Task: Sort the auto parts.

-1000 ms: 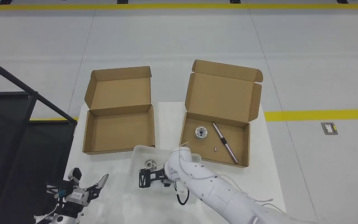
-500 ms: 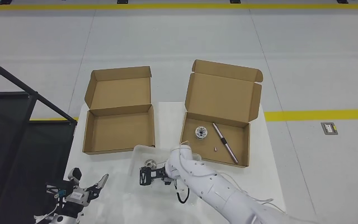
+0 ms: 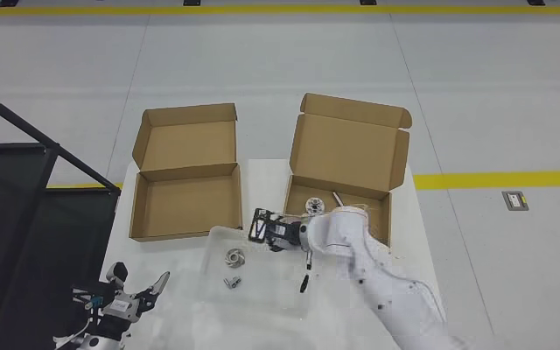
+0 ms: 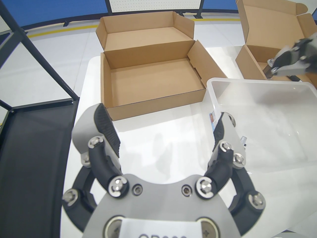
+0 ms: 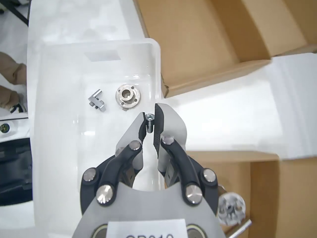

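My right gripper is shut on a small silver screw, held above the rim of the clear plastic bin. In the top view the right gripper hangs between the bin and the right cardboard box. A round metal flange and a small metal bracket lie in the bin. The right box holds a round gear-like part, a long rod and a tiny pin. My left gripper stands open near the table's front left corner.
The left cardboard box stands open with nothing in it. A black rack borders the table on the left. A black cable hangs from my right arm at the bin's right side.
My right gripper has lifted out of the bin with the screw and swung back and right toward the right box. The left arm has kept still.
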Robot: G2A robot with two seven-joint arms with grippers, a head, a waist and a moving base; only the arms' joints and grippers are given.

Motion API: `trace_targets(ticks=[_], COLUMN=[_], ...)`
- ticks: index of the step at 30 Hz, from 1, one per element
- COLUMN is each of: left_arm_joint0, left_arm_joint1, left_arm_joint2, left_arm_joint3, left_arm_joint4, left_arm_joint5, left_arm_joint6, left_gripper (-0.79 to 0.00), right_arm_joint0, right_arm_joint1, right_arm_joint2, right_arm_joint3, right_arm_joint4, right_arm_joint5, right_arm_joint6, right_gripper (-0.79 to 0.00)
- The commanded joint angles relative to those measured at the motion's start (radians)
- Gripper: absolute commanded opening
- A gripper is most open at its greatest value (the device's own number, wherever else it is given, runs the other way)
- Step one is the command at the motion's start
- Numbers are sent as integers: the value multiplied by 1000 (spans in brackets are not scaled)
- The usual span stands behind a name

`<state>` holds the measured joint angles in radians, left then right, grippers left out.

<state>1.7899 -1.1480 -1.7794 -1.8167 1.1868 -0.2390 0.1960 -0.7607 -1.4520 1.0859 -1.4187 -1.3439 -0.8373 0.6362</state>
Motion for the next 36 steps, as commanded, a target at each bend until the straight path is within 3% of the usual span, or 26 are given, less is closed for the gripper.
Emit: trace_targets(ticks=[1,5,10,13,21,28,30,36], left_arm_joint0=[0,0,0,0,0,0,0,0], left_arm_joint1=[0,0,0,0,0,0,0,0], left_arm_joint2=[0,0,0,0,0,0,0,0], left_arm_joint3=[0,0,0,0,0,0,0,0], left_arm_joint4=[0,0,0,0,0,0,0,0], left_arm_joint5=[0,0,0,0,0,0,0,0], left_arm_joint6=[0,0,0,0,0,0,0,0], left_gripper=[0,0,0,0,0,0,0,0], right_arm_joint0=[-135,-239,-234,-189,-40,29,41,41], right_arm_joint1=[26,53,60,58,59,55,55,60], right_arm_joint2=[129,255,270,237,211,165,155,152], right_arm_joint3=[-217,-360,-353,-263,83,263,292,311], right_arm_joint4=[40,150,77,35,20,-10,-27,-47], right_arm_joint5=[5,4,186,260,284,335,354,368], right_arm_joint6=[73,142,262,293,261,235,221,165], right_gripper=[-785,-785,-785,-785,-785,-785,-597,-579])
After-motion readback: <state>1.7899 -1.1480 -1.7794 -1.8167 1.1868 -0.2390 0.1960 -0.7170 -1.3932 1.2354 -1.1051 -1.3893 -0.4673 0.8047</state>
